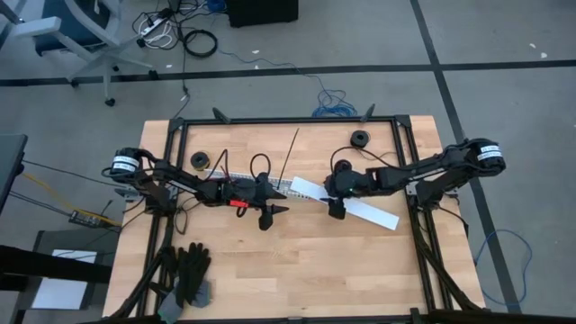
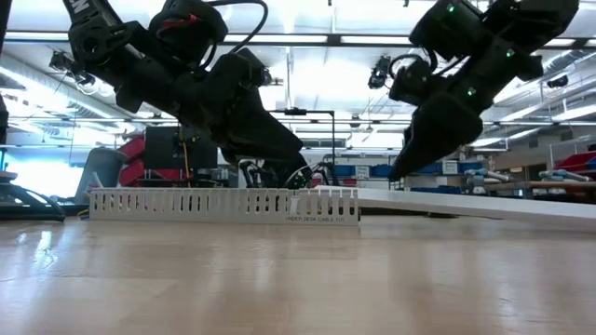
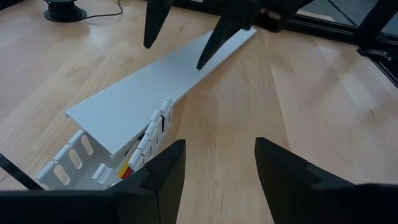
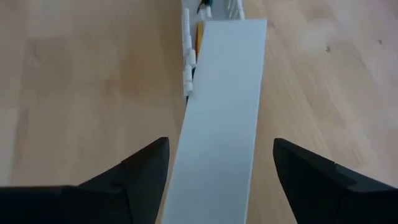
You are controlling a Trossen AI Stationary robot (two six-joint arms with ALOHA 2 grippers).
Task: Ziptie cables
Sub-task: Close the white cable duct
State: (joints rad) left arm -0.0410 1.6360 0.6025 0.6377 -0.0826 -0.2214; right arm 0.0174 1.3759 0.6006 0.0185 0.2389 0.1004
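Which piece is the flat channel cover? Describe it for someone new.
On the wooden table, find the white slotted channel at centre. The cover is the plain white strip slanting off its end, between the open right gripper fingers. Unlike the channel, it has no slots.

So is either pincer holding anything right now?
No. The right pincer stands open astride the white cover strip without gripping it; the left pincer is open over the slotted channel.

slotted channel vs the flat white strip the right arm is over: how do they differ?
The slotted channel has toothed, slotted side walls; the flat strip is smooth and solid. The channel lies flat on the table with coloured cables inside; the strip rests one end on the channel's end and slopes away between the right pincer fingers, which are open around it. Both are long, white plastic.
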